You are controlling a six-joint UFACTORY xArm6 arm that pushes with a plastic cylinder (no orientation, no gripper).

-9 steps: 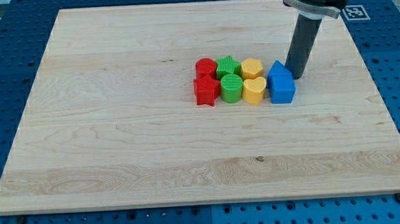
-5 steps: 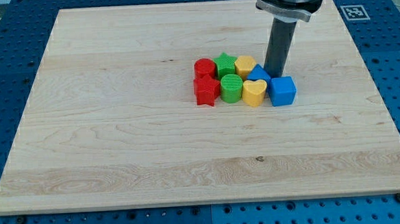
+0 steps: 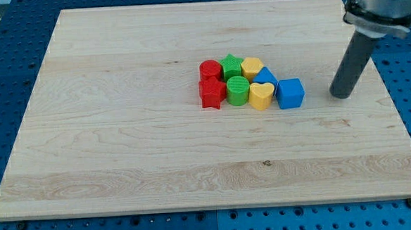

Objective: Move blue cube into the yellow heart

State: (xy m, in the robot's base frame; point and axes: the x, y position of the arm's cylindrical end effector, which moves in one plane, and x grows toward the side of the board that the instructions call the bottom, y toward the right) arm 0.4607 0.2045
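Observation:
The blue cube [image 3: 290, 94] sits on the wooden board, touching the right side of the yellow heart [image 3: 261, 96]. A second blue block [image 3: 265, 77], shape unclear, lies just above and between them. My tip [image 3: 340, 94] rests on the board to the right of the blue cube, with a clear gap between them.
A tight cluster lies left of the heart: a green cylinder [image 3: 237, 91], a red star-like block [image 3: 212, 94], a red cylinder [image 3: 211, 70], a green star [image 3: 231, 64] and a yellow hexagon-like block [image 3: 252, 67]. The board's right edge [image 3: 395, 105] is near my tip.
My tip swung left behind the blue blocks, pushing the second blue block left against the yellow blocks, then moved away to the right of the blue cube. The blue cube stayed beside the heart.

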